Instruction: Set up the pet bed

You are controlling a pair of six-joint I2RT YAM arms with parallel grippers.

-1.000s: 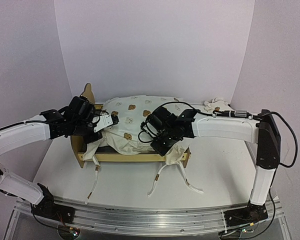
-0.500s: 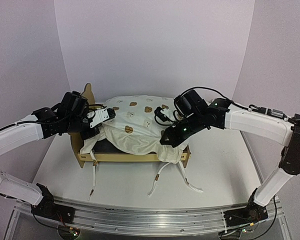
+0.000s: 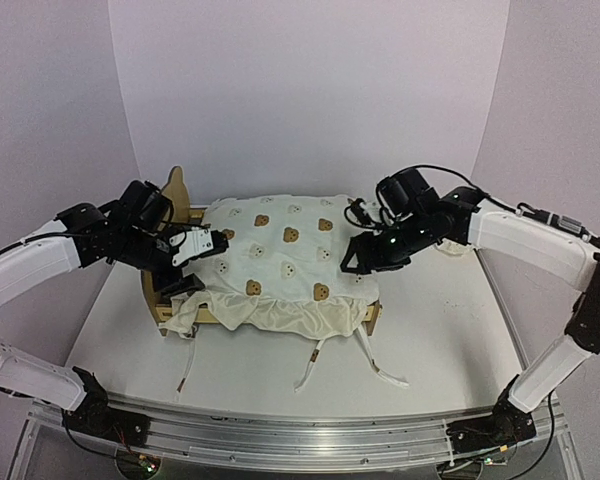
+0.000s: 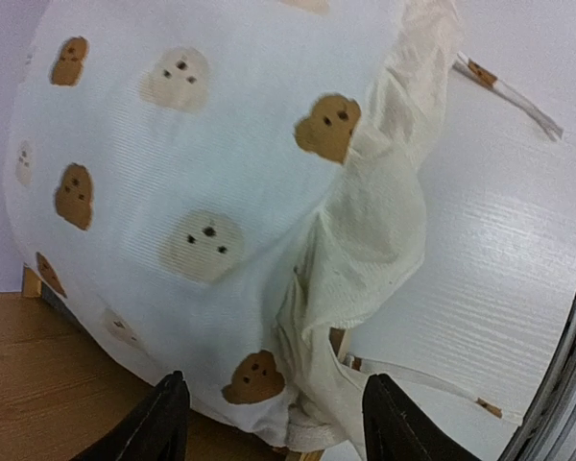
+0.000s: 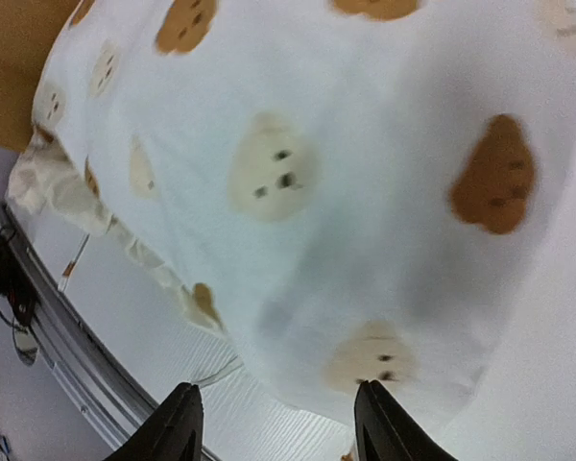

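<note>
The pet bed (image 3: 176, 186) stands mid-table, its curved wooden headboard at the left. The large cream bear-print cushion (image 3: 285, 262) is spread over it, and its front hem droops over the front rail. My left gripper (image 3: 195, 264) hovers open at the cushion's left end. In the left wrist view its fingers (image 4: 158, 423) straddle the cushion's bunched corner (image 4: 365, 240) without touching, above the wooden frame (image 4: 38, 384). My right gripper (image 3: 364, 256) is open over the cushion's right end. Its fingers (image 5: 384, 423) hang clear above the cloth (image 5: 317, 144).
Three tie strings trail from the cushion onto the white table in front of the bed (image 3: 310, 365) (image 3: 187, 368). A metal rail (image 3: 300, 435) runs along the near edge. Pale walls close in at the back and on both sides.
Both grippers were shut on the cushion's ends and have opened and let go. The cushion, bunched and lifted before, now lies flat over the bed. The right arm drew back outward.
</note>
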